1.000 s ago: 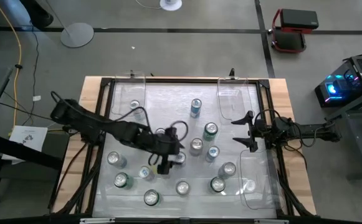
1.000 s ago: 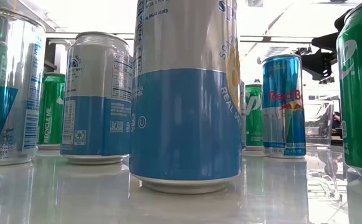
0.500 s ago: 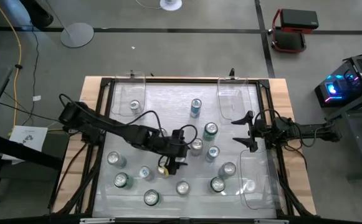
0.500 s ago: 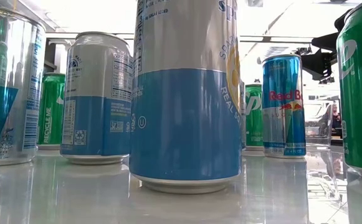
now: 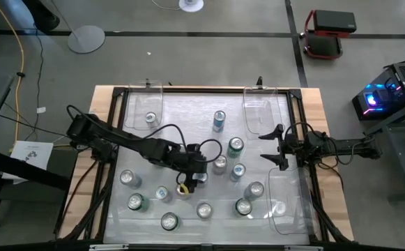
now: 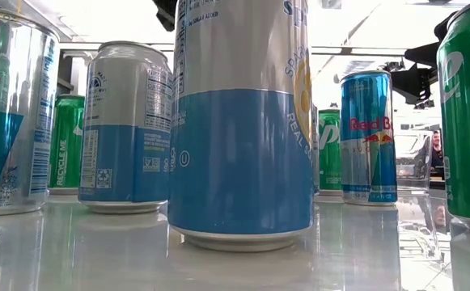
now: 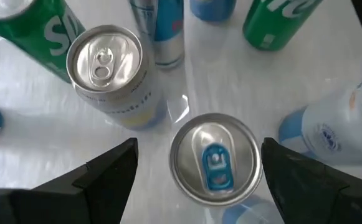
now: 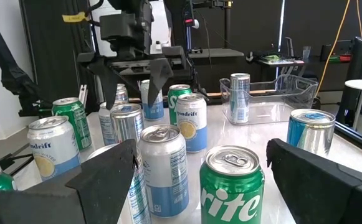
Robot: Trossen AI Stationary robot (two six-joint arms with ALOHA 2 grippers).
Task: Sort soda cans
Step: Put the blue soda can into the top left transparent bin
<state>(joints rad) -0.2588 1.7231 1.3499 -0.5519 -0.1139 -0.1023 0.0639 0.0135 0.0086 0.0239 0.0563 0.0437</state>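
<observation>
The cans (image 5: 219, 164) stand upright on the table (image 5: 188, 111), long axes vertical, silver tops up; sides are green, blue and silver, or plain silver. They spread from the centre down toward 6 o'clock in the high view, with one slim can (image 5: 219, 120) alone toward 12.

The left gripper (image 5: 196, 176) hangs over the centre cluster, fingers wide apart and holding nothing. Its wrist view shows what the high view cannot: a can with a blue tab (image 7: 215, 158) directly between the fingers (image 7: 106, 174), and a silver-topped can (image 7: 104, 59) just beyond.

The right gripper (image 5: 275, 148) waits at 3 o'clock, fingers spread and empty, between two clear bins (image 5: 261, 111).

The low view and both wrist views give labels: a blue Red Bull can (image 6: 367, 137), a green Sprite can (image 8: 232, 186), and a blue-and-silver can (image 6: 243, 121) close to the lens.
</observation>
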